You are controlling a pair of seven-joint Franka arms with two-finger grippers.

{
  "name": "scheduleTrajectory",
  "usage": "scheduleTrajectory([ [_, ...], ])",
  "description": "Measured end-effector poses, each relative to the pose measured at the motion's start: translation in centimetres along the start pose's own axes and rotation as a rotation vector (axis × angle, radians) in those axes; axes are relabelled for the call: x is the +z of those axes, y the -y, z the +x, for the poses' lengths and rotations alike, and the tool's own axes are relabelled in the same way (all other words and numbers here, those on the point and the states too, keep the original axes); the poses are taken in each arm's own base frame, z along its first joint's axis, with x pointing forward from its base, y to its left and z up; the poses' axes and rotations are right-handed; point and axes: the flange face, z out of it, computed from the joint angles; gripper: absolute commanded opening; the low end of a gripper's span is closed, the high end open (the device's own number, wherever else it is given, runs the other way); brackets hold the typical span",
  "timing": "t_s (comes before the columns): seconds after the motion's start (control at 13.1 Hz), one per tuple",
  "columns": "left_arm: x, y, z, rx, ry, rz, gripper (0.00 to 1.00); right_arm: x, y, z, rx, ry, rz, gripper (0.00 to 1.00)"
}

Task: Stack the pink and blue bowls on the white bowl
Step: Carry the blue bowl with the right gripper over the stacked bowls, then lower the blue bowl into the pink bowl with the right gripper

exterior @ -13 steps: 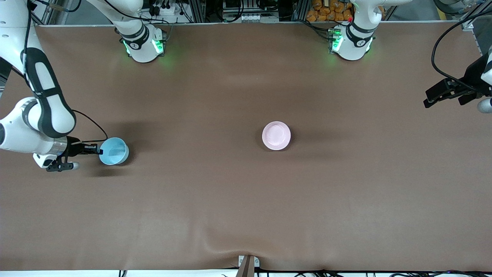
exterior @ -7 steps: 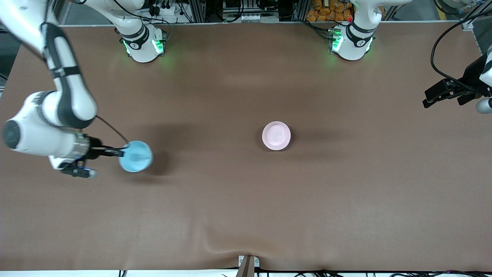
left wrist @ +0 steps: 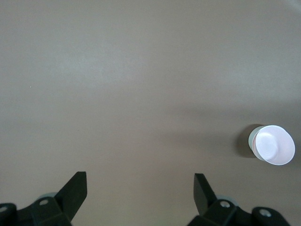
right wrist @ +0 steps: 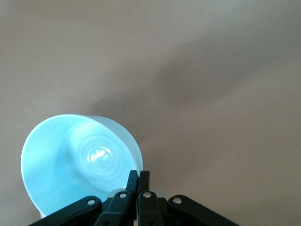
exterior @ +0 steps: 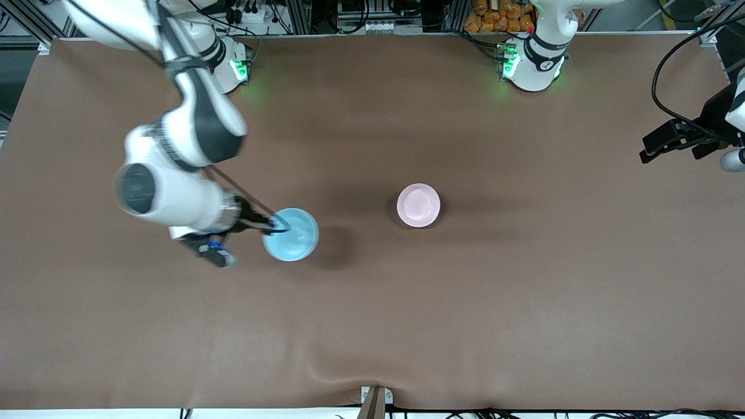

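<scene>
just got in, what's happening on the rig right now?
The right gripper is shut on the rim of the blue bowl and holds it up over the table, between the right arm's end and the middle. The pink bowl sits mid-table; in the left wrist view a pale rim shows under it, so it may already be stacked on another bowl. The left gripper waits open above the left arm's end of the table.

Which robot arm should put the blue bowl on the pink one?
The right arm. Its claw already pinches the blue bowl by the rim, lifted, near the pink bowl. The left claw waits, open.
</scene>
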Motion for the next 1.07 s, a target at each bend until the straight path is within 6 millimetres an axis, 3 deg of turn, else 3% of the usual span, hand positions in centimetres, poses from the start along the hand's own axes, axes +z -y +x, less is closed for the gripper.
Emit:
scheduleTrajectory([
  [0.31, 0.1, 0.0, 0.0, 0.001, 0.002, 0.0, 1.0, 6.6, 8.8, -8.2, 0.212, 0.011, -0.017, 0.0],
  [0.38, 0.1, 0.0, 0.0, 0.001, 0.002, 0.0, 1.0, 7.8, 10.1, -9.8, 0.241, 0.013, -0.022, 0.0],
  [0.76, 0.1, 0.0, 0.0, 0.001, 0.003, 0.0, 1.0, 10.1, 13.1, -15.9, 0.314, 0.007, -0.005, 0.0],
  [1.07, 0.2, 0.0, 0.0, 0.0, 0.004, 0.0, 1.0, 15.2, 14.6, -19.6, 0.34, 0.003, 0.002, 0.0],
])
